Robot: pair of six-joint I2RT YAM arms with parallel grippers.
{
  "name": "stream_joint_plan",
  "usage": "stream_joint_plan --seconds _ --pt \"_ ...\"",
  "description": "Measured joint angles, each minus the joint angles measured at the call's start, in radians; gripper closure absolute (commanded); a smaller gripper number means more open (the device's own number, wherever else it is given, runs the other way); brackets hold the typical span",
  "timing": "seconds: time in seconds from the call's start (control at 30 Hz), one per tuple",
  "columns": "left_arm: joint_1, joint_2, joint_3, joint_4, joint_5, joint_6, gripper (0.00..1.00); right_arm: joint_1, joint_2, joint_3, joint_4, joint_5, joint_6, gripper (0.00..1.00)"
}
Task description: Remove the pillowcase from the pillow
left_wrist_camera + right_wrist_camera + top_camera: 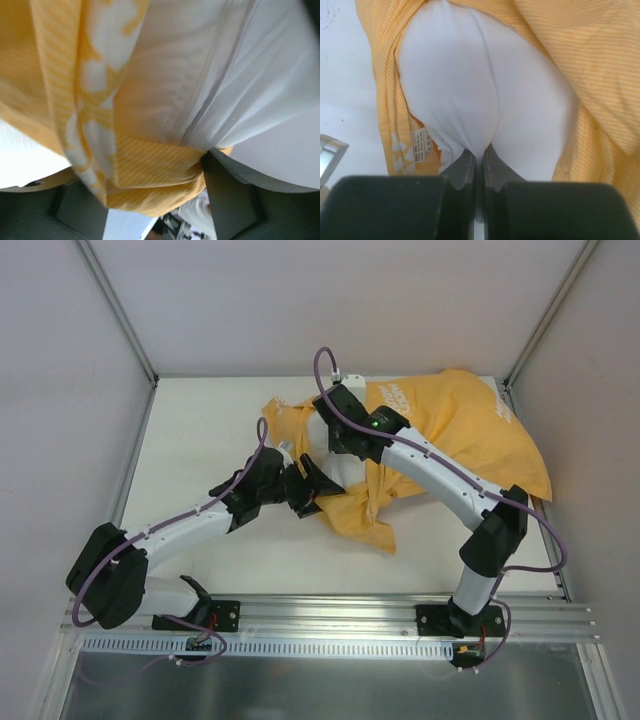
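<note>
- Mid-table, the pillowcase (460, 430) sprawls from the centre to the far right corner of the table (200, 420). The pillow (455, 85) bulges white out of its open left end, between both grippers.
- Right gripper (480, 152): clenched on a thin fold of pillow, with the fingers almost meeting.
- Left gripper (155, 200): a wad of striped orange edge fills the gap between its fingers, so I read it as closing on the pillowcase. White cloth also runs down to one finger, and I can't tell if that'll be caught too.
- Label (420, 145) shows inside the case mouth, just left of the right gripper.
- Most of the pillow looks to be inside the case, so I judge the stripping as early.
- Risk 1: the right pinch holds only a small fold. If I pull hard, the slick cover could slide out and the pillow would travel with the case.
- Risk 2: if the left fingers trap pillow cloth along with the edge, pulling the arms apart drags both together and nothing separates.
- Risk 3: the right arm reaches over the case in the top view. If it dips, it pins the cloth it should free.
- Risk 4: the case is bunched and twisted near the front, which could snag on the pillow corner.
</note>
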Motion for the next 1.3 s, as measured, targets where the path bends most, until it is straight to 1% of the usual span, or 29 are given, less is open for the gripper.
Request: stream_joint_plan --seconds 0.07,0.1,0.27,0.3,0.33,0.4,0.43,0.63,0.73,0.83,0.93,1.03,1.07,1.1,1.17,1.2,1.23,1.3 --pt "-0.018 0.002 0.000 -0.001 0.024 0.004 0.42 -0.008 0.007 0.012 -0.009 -0.003 -0.006 0.99" --pt "-0.031 0.003 -0.002 0.003 0.032 0.008 0.47 -0.014 0.015 0.025 -0.013 -0.005 -0.007 0.99" --pt "-0.126 0.021 -0.056 0.057 0.037 0.018 0.65 -0.050 0.067 0.112 -0.038 -0.018 -0.020 0.99" --pt "-0.147 0.037 -0.062 0.068 0.027 0.018 0.74 -0.055 0.077 0.127 -0.049 -0.024 -0.022 0.99" --pt "-0.166 0.056 -0.064 0.080 0.020 0.017 0.81 -0.058 0.083 0.138 -0.061 -0.029 -0.025 0.99" --pt "-0.196 0.099 -0.064 0.105 0.010 0.019 0.98 -0.064 0.098 0.160 -0.095 -0.045 -0.027 0.99" --pt "-0.205 0.117 -0.067 0.119 0.003 0.017 1.00 -0.067 0.102 0.167 -0.106 -0.056 -0.028 0.99" --pt "-0.208 0.136 -0.143 0.186 -0.039 -0.003 1.00 -0.079 0.089 0.172 -0.130 -0.114 -0.039 0.99" --pt "-0.181 0.125 -0.180 0.206 -0.038 -0.010 1.00 -0.082 0.027 0.132 -0.122 -0.160 -0.057 0.99" --pt "-0.116 0.093 -0.217 0.209 -0.023 -0.011 1.00 -0.085 -0.110 0.023 -0.077 -0.210 -0.074 0.99" --pt "-0.025 0.032 -0.260 0.212 0.014 -0.011 1.00 -0.092 -0.308 -0.115 -0.047 -0.270 -0.087 0.99" --pt "0.035 -0.020 -0.266 0.208 0.048 -0.005 0.99 -0.096 -0.503 -0.261 0.013 -0.343 -0.091 0.99" --pt "0.049 -0.035 -0.260 0.195 0.058 0.002 0.96 -0.096 -0.571 -0.339 0.057 -0.373 -0.087 0.99" --pt "0.058 -0.047 -0.250 0.171 0.064 0.016 0.91 -0.095 -0.632 -0.417 0.085 -0.401 -0.080 0.99" --pt "0.068 -0.056 -0.216 0.102 0.064 0.051 0.81 -0.084 -0.706 -0.549 0.129 -0.438 -0.062 0.99" --pt "0.074 -0.058 -0.199 0.074 0.062 0.068 0.65 -0.076 -0.726 -0.609 0.144 -0.451 -0.053 0.99" --pt "0.074 -0.059 -0.184 0.047 0.056 0.082 0.56 -0.068 -0.732 -0.657 0.149 -0.462 -0.045 0.99" --pt "0.080 -0.060 -0.138 -0.028 0.046 0.131 0.42 -0.049 -0.721 -0.739 0.159 -0.474 -0.030 0.99"
